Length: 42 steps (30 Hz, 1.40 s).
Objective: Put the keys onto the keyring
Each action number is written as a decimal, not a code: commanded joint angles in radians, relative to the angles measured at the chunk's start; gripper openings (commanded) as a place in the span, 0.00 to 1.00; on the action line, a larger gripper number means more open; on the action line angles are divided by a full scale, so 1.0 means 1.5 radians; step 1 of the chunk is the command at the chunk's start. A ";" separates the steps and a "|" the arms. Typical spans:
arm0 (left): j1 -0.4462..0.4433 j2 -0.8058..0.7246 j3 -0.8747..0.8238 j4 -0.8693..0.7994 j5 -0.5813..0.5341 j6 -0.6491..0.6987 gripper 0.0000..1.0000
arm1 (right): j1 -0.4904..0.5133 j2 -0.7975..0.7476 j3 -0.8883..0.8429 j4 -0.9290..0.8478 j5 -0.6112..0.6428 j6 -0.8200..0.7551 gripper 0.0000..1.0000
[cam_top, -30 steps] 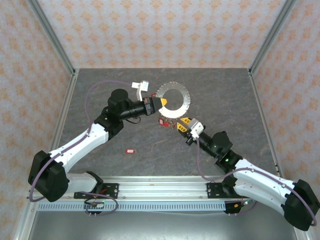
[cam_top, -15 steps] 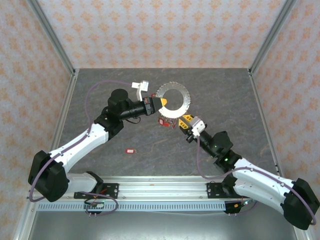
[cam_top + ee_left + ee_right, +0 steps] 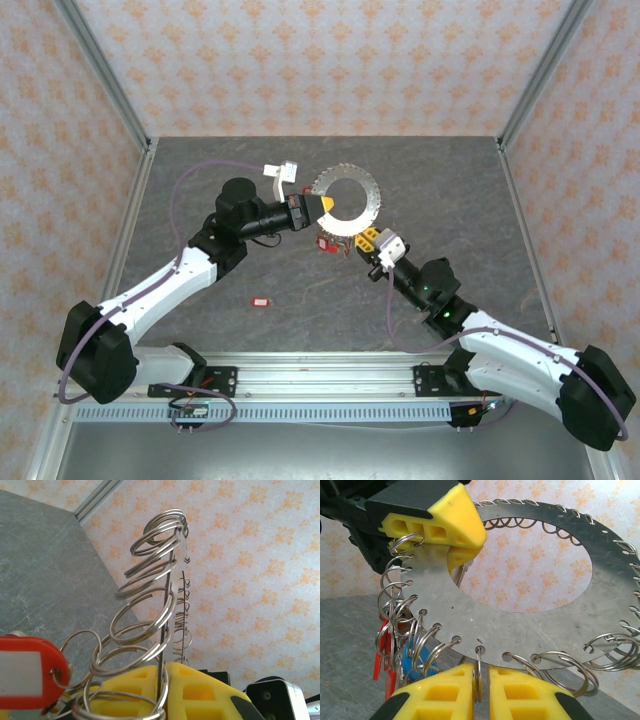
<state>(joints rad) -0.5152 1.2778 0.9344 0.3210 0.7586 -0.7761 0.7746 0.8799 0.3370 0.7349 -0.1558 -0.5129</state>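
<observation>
Above, our right claw has moved up to the keyring, which the left claw clamps; a key lies loose. Left wrist: keyring gripped edge-on. Right wrist: jaws narrowed onto one loop, readying threading.

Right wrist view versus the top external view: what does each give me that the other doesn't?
Right wrist: the right hand straddling one split ring at the keyring's lower rim, plus a blue tag. Top external: a loose red tag on the table, a white object behind the left hand. Both: the left hand clamping the keyring, red tags by it.
</observation>
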 commanded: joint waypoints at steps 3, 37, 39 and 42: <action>-0.001 -0.028 0.020 0.034 -0.003 0.003 0.00 | 0.006 -0.006 0.013 0.032 0.004 0.007 0.14; 0.000 -0.021 0.025 0.053 -0.008 -0.017 0.00 | 0.006 -0.001 -0.005 0.023 0.015 0.004 0.15; 0.000 -0.021 0.022 0.053 -0.009 -0.017 0.00 | 0.006 -0.001 -0.005 0.024 0.012 0.006 0.15; 0.000 -0.021 0.022 0.052 -0.010 -0.017 0.00 | 0.006 -0.001 -0.006 0.024 0.013 0.006 0.13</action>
<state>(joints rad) -0.5152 1.2778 0.9344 0.3222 0.7509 -0.7876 0.7765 0.8791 0.3328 0.7345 -0.1337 -0.5091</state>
